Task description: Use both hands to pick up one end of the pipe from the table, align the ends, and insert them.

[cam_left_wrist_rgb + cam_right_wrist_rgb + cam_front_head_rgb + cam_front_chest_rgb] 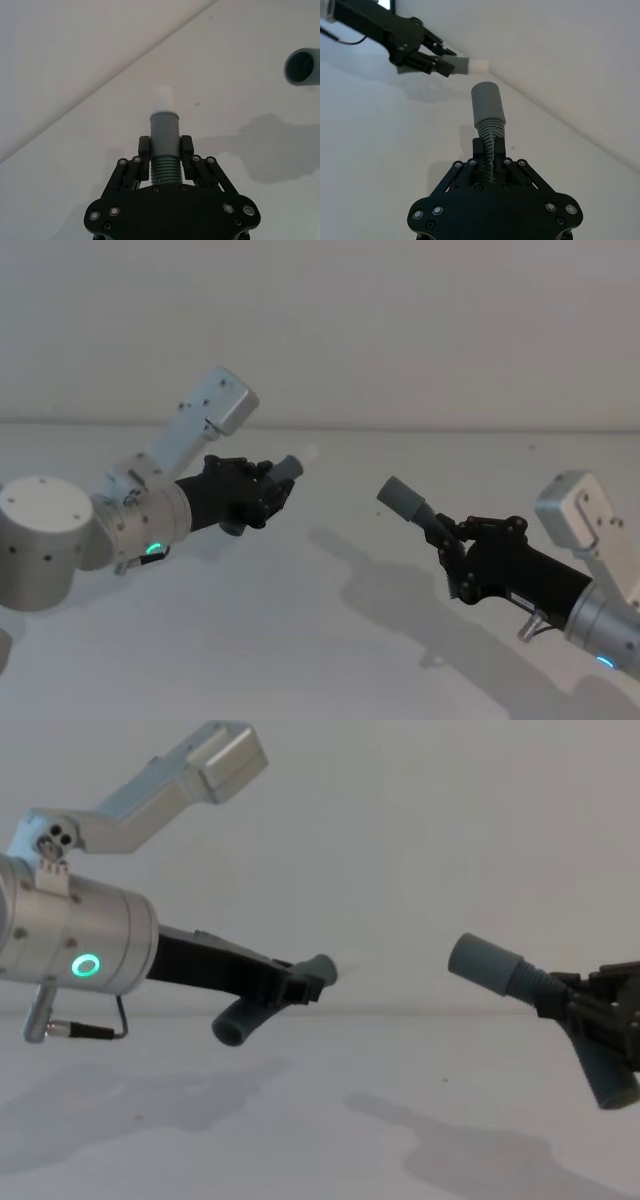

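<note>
Both pipe pieces are lifted above the white table (300, 640). My left gripper (268, 490) is shut on one dark-grey ribbed piece (164, 150); its smooth cuff with a white spigot (163, 96) points toward the right. My right gripper (450, 535) is shut on the ribbed body of the other piece (489, 120), whose open grey cuff (402, 497) faces left. A gap separates the two ends, and the right cuff (480, 962) sits slightly higher than the left cuff (318, 970) in the chest view. The lower bent end (236, 1023) of the left piece hangs below the left fingers.
A pale wall (400, 320) rises behind the table's far edge. The arms' shadows (400, 590) fall across the table between and under the grippers.
</note>
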Action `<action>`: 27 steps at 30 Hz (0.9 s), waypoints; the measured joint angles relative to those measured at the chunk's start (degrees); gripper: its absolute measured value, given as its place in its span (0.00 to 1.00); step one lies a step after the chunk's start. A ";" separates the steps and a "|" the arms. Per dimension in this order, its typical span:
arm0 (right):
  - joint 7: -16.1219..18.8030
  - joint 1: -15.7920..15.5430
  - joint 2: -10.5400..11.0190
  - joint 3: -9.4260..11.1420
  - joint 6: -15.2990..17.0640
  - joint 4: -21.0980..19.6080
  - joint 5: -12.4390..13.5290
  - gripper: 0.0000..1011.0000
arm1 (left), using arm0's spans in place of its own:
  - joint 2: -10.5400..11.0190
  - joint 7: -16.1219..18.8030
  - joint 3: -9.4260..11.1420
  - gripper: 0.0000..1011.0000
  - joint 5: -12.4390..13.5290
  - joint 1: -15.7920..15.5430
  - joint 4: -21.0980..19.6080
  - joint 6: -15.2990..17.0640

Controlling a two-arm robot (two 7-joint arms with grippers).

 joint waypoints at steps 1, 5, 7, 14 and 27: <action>0.45 -0.01 0.37 0.01 -0.81 0.26 -0.06 0.10 | 0.22 -0.67 0.00 0.34 -0.29 -0.25 0.14 -0.08; 2.25 0.00 1.73 -0.01 -5.04 1.26 -0.33 0.10 | 1.25 -4.98 0.21 0.34 -2.15 -1.67 0.92 -0.40; 3.22 0.08 2.58 -0.10 -7.37 1.89 -0.53 0.10 | 1.61 -6.61 0.36 0.34 -2.80 -2.19 1.18 -0.41; 5.74 0.33 4.66 -0.35 -13.67 3.78 -0.97 0.10 | 3.38 -13.26 1.32 0.34 -5.27 -4.93 2.70 -0.14; 8.78 0.92 7.52 -0.81 -22.46 6.42 -1.81 0.10 | 6.26 -24.22 3.83 0.34 -8.91 -9.40 5.20 2.02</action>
